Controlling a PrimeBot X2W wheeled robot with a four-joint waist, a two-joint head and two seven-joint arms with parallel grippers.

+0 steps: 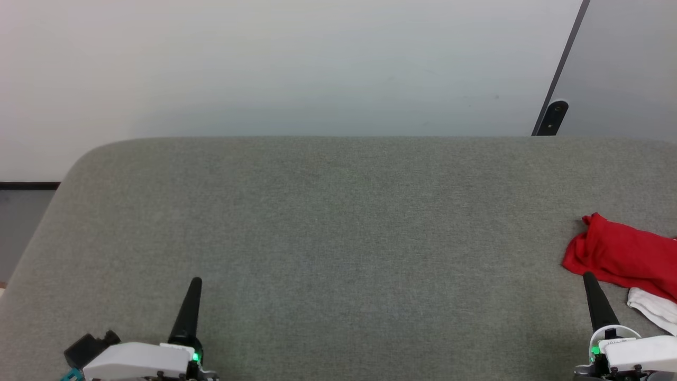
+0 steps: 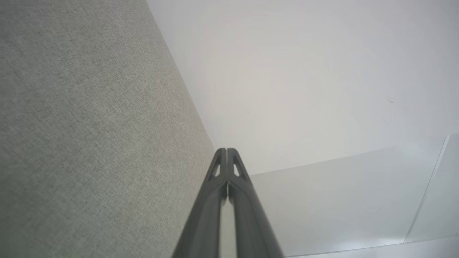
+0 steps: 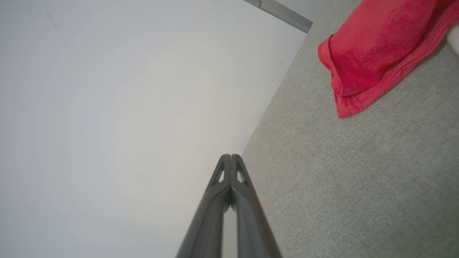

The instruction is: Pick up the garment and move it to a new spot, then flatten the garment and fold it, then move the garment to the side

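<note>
Both pairs of fingers are pressed together, holding nothing. The right gripper [image 1: 588, 277] hovers just short of the garment [image 1: 624, 253], which lies crumpled at the grey pad's [image 1: 338, 222] right end. The left gripper [image 1: 195, 282] hangs over the pad's near left part.

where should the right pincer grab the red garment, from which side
Pinch the raised, bunched left end of the garment, coming from the left over the grey surface: that fold stands up nearest the right pincer, which is shut and must open.
</note>
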